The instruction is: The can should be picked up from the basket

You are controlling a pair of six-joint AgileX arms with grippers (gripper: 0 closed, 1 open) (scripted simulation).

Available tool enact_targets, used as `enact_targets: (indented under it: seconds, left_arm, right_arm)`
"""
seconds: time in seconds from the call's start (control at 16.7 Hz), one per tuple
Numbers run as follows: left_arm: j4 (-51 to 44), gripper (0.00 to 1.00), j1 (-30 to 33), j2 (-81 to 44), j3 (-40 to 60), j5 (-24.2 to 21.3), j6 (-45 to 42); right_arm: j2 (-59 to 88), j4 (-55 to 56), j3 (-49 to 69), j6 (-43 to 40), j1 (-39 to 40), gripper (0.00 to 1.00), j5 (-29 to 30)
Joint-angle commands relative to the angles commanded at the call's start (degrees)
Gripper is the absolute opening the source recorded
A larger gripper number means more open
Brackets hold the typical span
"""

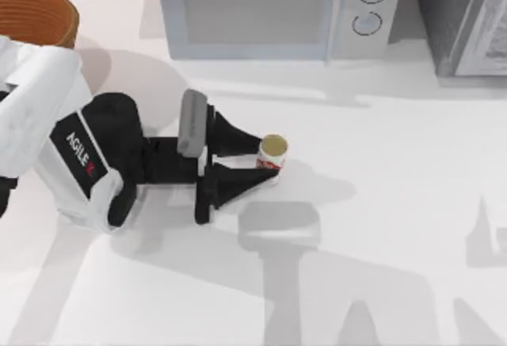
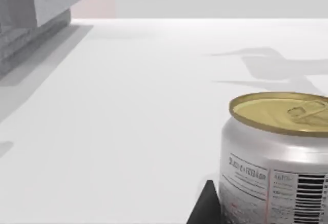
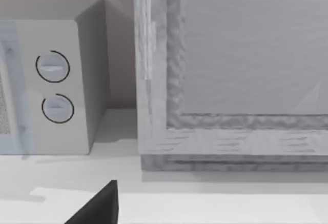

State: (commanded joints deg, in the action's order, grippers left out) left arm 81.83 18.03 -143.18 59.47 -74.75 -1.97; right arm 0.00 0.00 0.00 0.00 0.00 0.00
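1. The left gripper (image 1: 257,160) has its two black fingers open at the can (image 1: 272,151), which stands upright on the white table (image 1: 380,203), axis vertical, just beyond the fingertips.
2. Close up, the can (image 2: 277,157) shows one dark finger (image 2: 205,206) touching its base; the other is cut off.
3. Well apart, at the far left corner, sits the basket (image 1: 36,13), partly cropped.
4. The right gripper's fingers cannot be judged; it faces the grey cabinet.

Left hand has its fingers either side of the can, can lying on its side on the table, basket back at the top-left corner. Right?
Not quite: the can stands upright, gold top up, as the top view and left wrist view show. The rest holds: the left hand has its fingers either side of it on the table, basket at the top-left corner.
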Motion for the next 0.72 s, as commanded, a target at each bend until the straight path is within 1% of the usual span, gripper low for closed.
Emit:
enact_targets:
  seconds: [0.36, 0.42, 0.72]
  left_arm:
    - [0.00, 0.98, 0.00, 0.00, 0.00, 0.00, 0.00]
    - [0.00, 1.00, 0.00, 0.00, 0.00, 0.00, 0.00]
    - [0.00, 1.00, 0.00, 0.00, 0.00, 0.00, 0.00]
  right_arm:
    - [0.00, 0.00, 0.00, 0.00, 0.00, 1.00, 0.00]
    - [0.00, 0.00, 0.00, 0.00, 0.00, 1.00, 0.00]
    - [0.00, 0.00, 0.00, 0.00, 0.00, 1.00, 0.00]
